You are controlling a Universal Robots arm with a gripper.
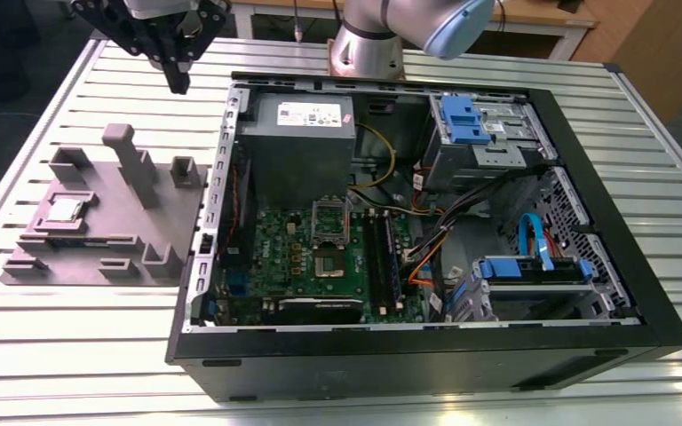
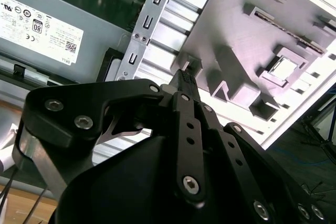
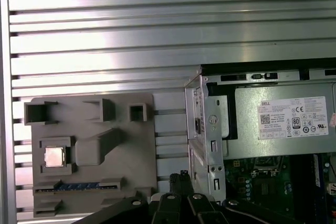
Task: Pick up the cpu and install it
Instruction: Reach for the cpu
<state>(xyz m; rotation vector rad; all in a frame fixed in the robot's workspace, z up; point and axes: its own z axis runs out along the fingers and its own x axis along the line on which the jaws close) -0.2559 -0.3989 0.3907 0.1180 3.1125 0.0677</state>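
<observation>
Exterior view: black gripper (image 1: 178, 80), closed and empty, hovers off one corner of the grey plastic block tray (image 1: 116, 241); shiny silver square cpu (image 1: 65, 209) sits across that tray.

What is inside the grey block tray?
The cpu lies flat in a square recess of the grey tray, shiny top up. In the first wrist view a blue strip sits in a nearby slot. The recess floor under the cpu is covered.
</observation>
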